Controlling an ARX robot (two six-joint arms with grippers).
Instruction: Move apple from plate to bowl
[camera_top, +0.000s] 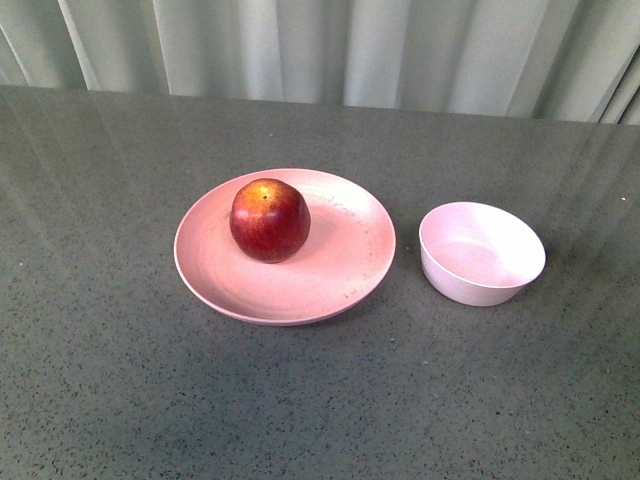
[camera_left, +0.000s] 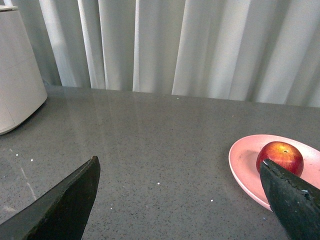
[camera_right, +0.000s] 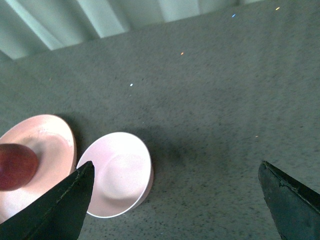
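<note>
The deep-red apple (camera_top: 269, 219) sits on the salmon-pink plate (camera_top: 340, 275) at the middle of the grey table. The pale bowl (camera_top: 481, 253) stands empty just right of the plate. Neither arm shows in the front view. My left gripper (camera_left: 180, 170) is open and empty over bare table, with the apple (camera_left: 280, 156) and plate (camera_left: 245, 162) beyond one fingertip. My right gripper (camera_right: 175, 172) is open and empty; the bowl (camera_right: 117, 172) lies by one fingertip, with the plate (camera_right: 42, 142) and the apple (camera_right: 16, 166) past it.
A pale curtain (camera_top: 330, 45) hangs behind the table's far edge. A white rounded object (camera_left: 17, 70) stands on the table in the left wrist view. The table top is grey and speckled.
</note>
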